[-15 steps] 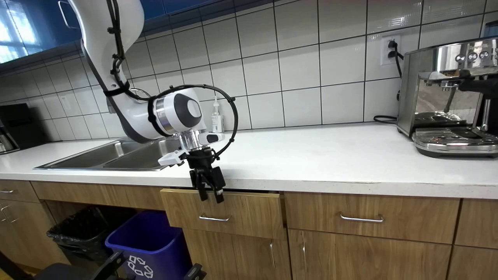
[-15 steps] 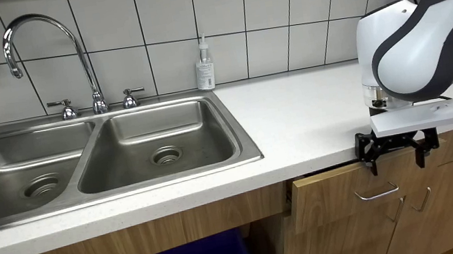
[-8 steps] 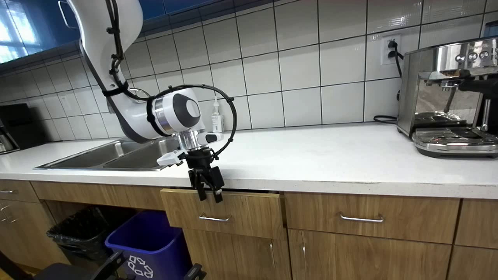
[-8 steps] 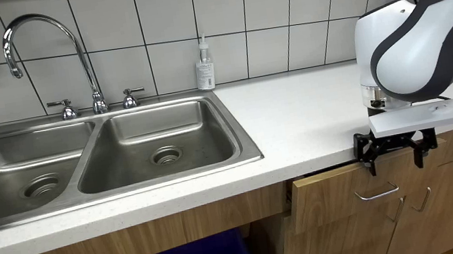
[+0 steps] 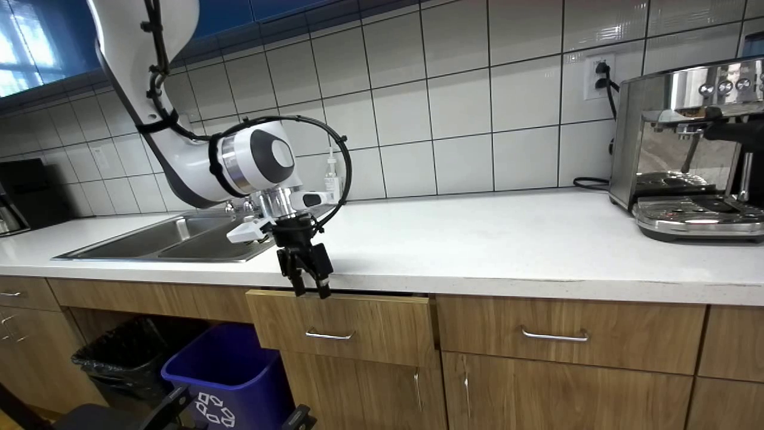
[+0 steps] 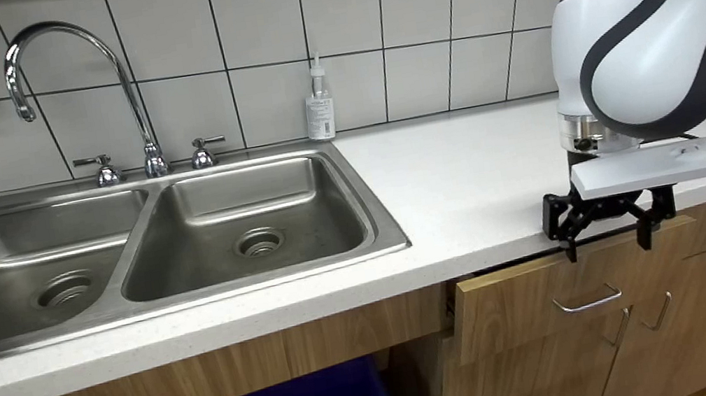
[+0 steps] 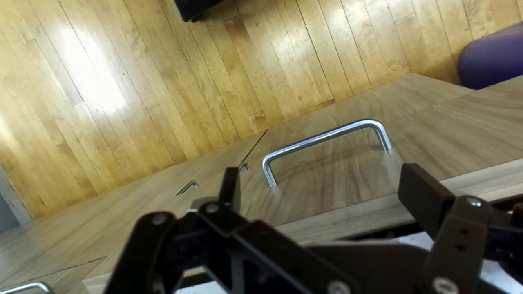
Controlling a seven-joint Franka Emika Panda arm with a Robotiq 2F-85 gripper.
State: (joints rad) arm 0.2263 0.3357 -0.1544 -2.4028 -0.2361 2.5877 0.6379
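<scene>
Two black fingers (image 7: 423, 196) of your pincer (image 6: 609, 249) are standing wide apart, holding nothing, near the top edge of a partly open wooden drawer (image 5: 346, 319). In an exterior view, that drawer and its metal handle (image 5: 329, 336) are lying at five o'clock from the pincer, a blue bin (image 5: 253, 397) is standing at seven, and the sink (image 5: 146, 239) is sitting at ten

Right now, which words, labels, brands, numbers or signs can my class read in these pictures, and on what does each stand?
Words, brands, numbers: none readable.
Sign: white recycling arrows, on the side of the blue bin.
Pump bottle: printed label, too small and blurred to read.
Espresso machine: no lettering can be made out.
</scene>
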